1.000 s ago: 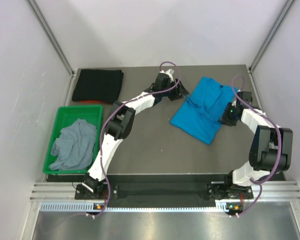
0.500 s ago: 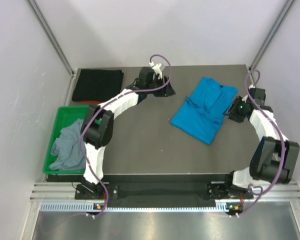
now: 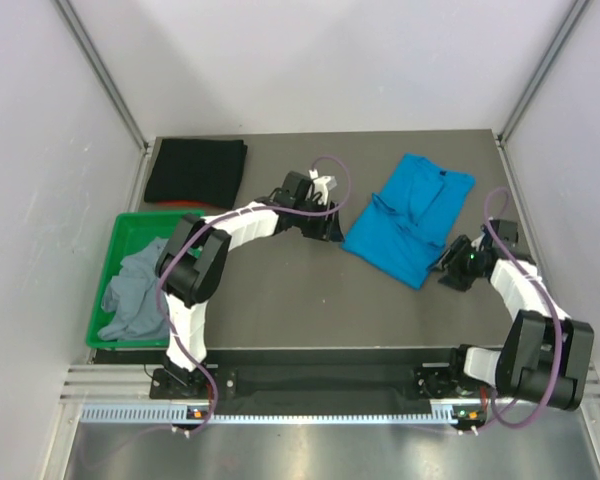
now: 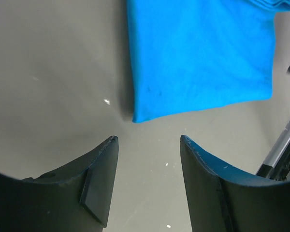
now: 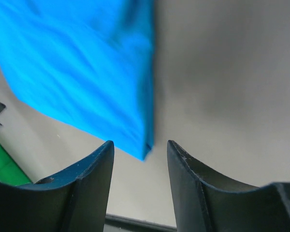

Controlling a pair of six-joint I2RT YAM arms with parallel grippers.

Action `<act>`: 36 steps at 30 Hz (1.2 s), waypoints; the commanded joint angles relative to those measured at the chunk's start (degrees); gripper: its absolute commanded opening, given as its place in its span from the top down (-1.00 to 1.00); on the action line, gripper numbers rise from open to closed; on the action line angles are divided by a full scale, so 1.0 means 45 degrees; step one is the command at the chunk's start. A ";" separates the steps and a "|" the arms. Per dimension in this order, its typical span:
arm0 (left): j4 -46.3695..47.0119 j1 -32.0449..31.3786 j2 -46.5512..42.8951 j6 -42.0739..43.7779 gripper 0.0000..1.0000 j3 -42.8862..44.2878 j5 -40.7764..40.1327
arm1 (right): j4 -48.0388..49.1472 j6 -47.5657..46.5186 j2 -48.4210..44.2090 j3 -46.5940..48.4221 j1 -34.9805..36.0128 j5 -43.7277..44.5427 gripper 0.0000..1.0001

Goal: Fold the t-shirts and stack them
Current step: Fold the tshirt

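Right now the blue t-shirt (image 3: 410, 215) lies part-folded at the upper right of the overhead view. The left gripper (image 4: 147, 145) and right gripper (image 5: 140, 145) hover spread and empty, just off its lower-edge corners. Each should, I reckon, pinch all layers squarely before folding.

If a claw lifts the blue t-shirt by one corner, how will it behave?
Probably floppy: the blue t-shirt lies flat with soft creases, so it would likely drape and unfold. It looks thin, so likely light. A push would probably bunch it on the table.
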 commanded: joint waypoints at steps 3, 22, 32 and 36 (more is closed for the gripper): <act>0.0686 -0.0547 0.0512 0.0004 -0.18 0.0015 0.0481 | 0.0705 0.0974 -0.1639 -0.1479 0.0025 -0.0389 0.02; 0.0667 -0.0744 0.1470 -0.0270 -0.08 0.0406 0.0011 | 0.2894 0.1932 -0.1506 -0.3375 0.1119 -0.0566 0.02; 0.0686 -0.0705 0.1743 -0.0309 0.32 0.0699 0.0382 | 0.3146 0.1854 -0.1272 -0.3492 0.1178 0.0099 0.39; 0.0335 -0.0705 0.1880 -0.0192 0.80 0.1011 0.0461 | 0.3518 0.1796 -0.0999 -0.3610 0.1178 0.0080 0.74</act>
